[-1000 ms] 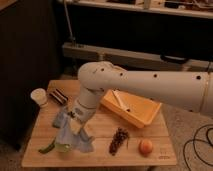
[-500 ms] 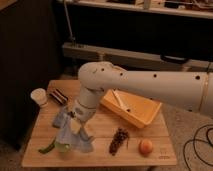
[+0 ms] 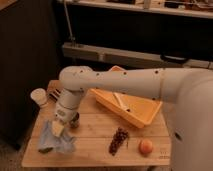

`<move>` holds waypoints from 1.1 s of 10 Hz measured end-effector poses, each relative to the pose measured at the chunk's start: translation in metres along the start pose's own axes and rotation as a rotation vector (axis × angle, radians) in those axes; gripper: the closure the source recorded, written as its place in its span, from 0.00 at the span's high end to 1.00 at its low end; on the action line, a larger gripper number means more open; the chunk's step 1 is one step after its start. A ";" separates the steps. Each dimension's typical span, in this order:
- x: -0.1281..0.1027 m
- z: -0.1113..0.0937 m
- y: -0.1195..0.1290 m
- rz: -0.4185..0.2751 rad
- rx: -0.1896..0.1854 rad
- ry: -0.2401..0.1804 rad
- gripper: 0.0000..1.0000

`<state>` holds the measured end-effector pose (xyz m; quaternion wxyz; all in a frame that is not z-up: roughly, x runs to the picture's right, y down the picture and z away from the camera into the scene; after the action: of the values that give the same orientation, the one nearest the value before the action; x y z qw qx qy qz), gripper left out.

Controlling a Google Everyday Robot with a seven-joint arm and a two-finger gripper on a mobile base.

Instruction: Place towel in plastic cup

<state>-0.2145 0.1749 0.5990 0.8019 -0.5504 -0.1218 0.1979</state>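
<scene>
The grey-blue towel [image 3: 56, 140] lies bunched on the front left of the wooden table [image 3: 95, 132], and its top rises to my gripper [image 3: 58, 128]. The gripper points down from the white arm [image 3: 120, 82] and is shut on the towel's upper fold. A bit of a dark-green vegetable [image 3: 45, 149] shows at the towel's lower left edge. The plastic cup is covered by the cloth.
A taller white cup [image 3: 39, 96] stands at the table's back left, with a dark object [image 3: 56, 92] beside it. A small dark can [image 3: 75, 120] sits right of the gripper. An orange tray [image 3: 129, 107], dark grapes [image 3: 119, 140] and a round orange fruit [image 3: 146, 146] fill the right side.
</scene>
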 end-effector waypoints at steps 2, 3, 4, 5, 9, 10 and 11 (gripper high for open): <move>-0.016 0.024 0.000 -0.091 -0.065 -0.004 0.00; -0.016 0.026 0.000 -0.102 -0.071 -0.003 0.00; -0.013 0.028 -0.003 -0.100 -0.069 0.001 0.00; -0.006 0.034 -0.010 -0.096 -0.066 0.003 0.00; 0.009 0.041 -0.027 -0.077 -0.040 0.005 0.01; 0.008 0.042 -0.028 -0.073 -0.040 0.009 0.05; 0.009 0.044 -0.029 -0.069 -0.043 0.016 0.17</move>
<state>-0.2197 0.2065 0.6421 0.7970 -0.5648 -0.1386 0.1630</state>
